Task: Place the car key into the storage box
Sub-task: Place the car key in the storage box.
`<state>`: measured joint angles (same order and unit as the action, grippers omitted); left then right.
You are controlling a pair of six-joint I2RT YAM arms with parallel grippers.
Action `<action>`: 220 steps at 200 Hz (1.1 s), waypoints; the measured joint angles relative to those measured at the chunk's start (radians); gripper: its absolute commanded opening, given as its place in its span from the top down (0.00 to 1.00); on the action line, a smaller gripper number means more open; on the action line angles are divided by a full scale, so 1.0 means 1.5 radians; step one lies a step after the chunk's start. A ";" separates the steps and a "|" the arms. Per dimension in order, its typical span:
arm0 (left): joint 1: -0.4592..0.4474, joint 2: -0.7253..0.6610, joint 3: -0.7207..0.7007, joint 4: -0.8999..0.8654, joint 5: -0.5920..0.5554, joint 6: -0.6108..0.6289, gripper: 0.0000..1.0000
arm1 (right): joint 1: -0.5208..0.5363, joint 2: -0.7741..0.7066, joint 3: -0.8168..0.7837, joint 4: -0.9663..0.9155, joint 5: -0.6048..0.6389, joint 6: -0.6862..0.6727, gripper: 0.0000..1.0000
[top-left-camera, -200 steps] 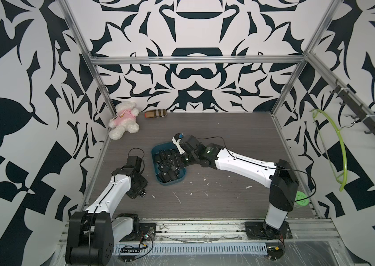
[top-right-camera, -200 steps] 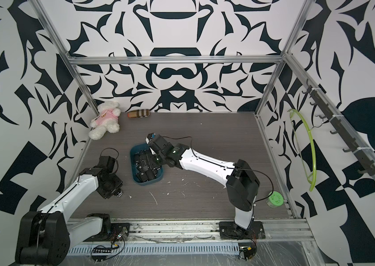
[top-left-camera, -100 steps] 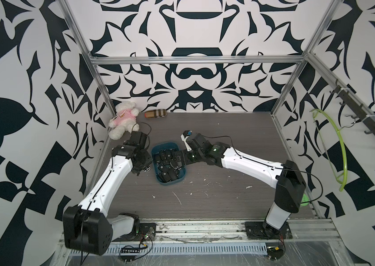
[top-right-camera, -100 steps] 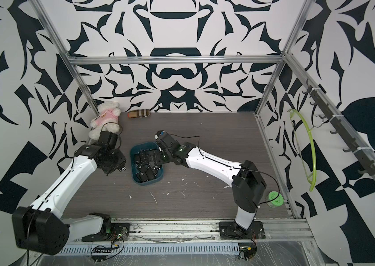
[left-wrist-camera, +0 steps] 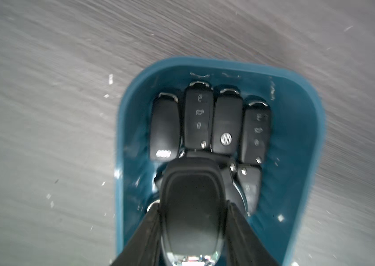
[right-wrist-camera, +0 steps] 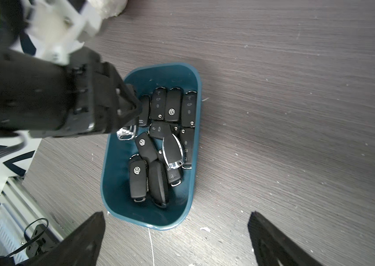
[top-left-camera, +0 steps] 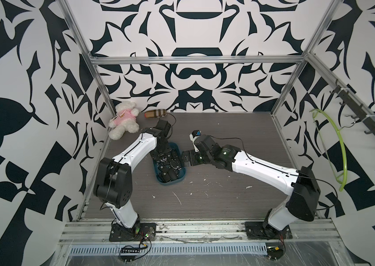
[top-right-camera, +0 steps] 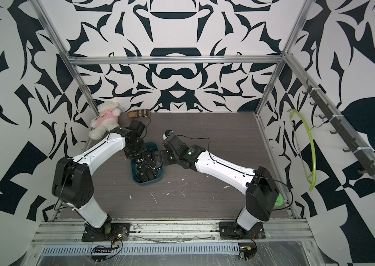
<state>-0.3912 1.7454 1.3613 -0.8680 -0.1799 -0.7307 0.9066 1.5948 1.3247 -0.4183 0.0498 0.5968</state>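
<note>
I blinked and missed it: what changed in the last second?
The left hand, gripping a car key, swung from the table's front left to over the storage box. The right hand, open, drew back from over the box to its side. Box, teddy bear and plaid pouch stayed put.

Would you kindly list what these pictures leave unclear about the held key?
Held key, near end: left wrist view, blurred, cut off by the frame edge.
Keys beneath it in the box: covered by key and left gripper.
Left gripper's jaws: both top views, hidden under its wrist.
Key's body: right wrist view, behind the left gripper.
</note>
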 measured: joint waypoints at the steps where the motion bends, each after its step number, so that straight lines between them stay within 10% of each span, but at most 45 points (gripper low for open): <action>1: 0.000 0.004 0.000 0.001 0.000 0.001 0.63 | 0.000 -0.001 -0.001 0.000 0.001 0.001 0.00; 172: 0.000 0.089 -0.011 0.061 0.024 0.033 0.56 | 0.000 -0.016 -0.016 -0.012 0.038 0.004 0.00; 220: 0.000 0.089 -0.013 0.062 0.029 0.038 0.33 | 0.000 -0.016 -0.016 -0.012 0.043 0.005 0.01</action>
<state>-0.3912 1.8786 1.3418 -0.7750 -0.1368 -0.6731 0.9066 1.5715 1.3003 -0.4370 0.1150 0.6037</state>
